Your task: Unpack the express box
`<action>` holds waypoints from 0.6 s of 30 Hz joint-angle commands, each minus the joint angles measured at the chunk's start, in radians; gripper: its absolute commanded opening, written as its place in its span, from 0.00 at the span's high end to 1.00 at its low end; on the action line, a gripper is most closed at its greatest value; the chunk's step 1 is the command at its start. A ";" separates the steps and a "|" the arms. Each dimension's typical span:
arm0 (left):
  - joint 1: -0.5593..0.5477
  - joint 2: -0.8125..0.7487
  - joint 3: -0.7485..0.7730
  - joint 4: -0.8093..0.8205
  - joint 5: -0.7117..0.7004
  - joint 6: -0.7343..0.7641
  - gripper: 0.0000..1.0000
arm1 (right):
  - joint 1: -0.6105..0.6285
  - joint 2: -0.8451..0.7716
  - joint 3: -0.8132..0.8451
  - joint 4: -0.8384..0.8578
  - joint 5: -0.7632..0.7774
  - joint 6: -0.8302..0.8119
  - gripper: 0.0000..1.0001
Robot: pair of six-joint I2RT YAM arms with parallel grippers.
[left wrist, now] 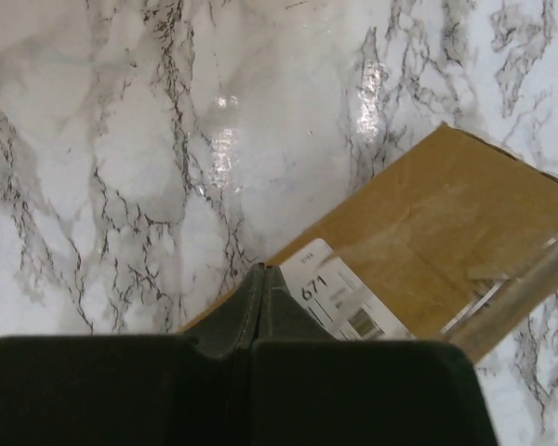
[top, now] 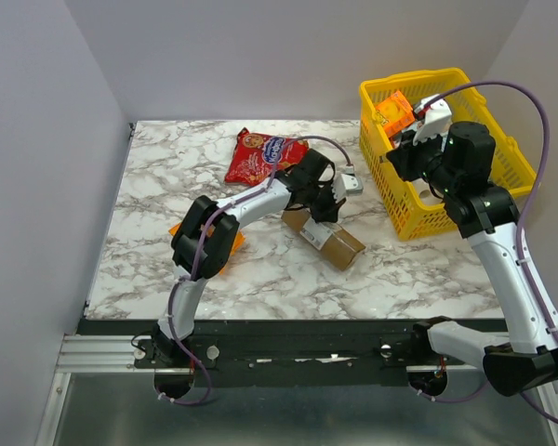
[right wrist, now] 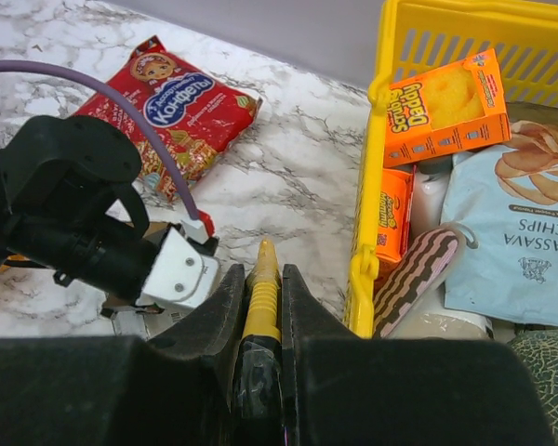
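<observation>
Right jaws, at two o'clock, clamp a yellow-tipped tool (right wrist: 262, 279) — probably a cutter.
Left jaws, closed, are moving at the box (top: 340, 247).

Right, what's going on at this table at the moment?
Two robot arms are working on the express box, which lies taped shut on the marble table. The left gripper, shut, is at its label end; the right gripper clamps a yellow-tipped tool near the yellow basket, not yet at the box.

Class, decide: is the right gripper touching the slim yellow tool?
Touching. The right wrist view shows the slim yellow tool clamped between the two fingers of the right gripper.
</observation>
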 commanded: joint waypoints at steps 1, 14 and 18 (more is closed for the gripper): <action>-0.002 0.035 0.084 0.034 0.047 -0.063 0.90 | -0.004 0.010 -0.005 -0.018 -0.010 -0.001 0.99; 0.024 -0.236 0.000 0.153 -0.155 -0.191 0.14 | -0.007 -0.014 -0.089 0.039 0.007 -0.023 0.99; 0.018 -0.281 -0.155 0.197 -0.126 -0.195 0.23 | -0.008 -0.031 -0.117 0.046 0.004 -0.024 0.99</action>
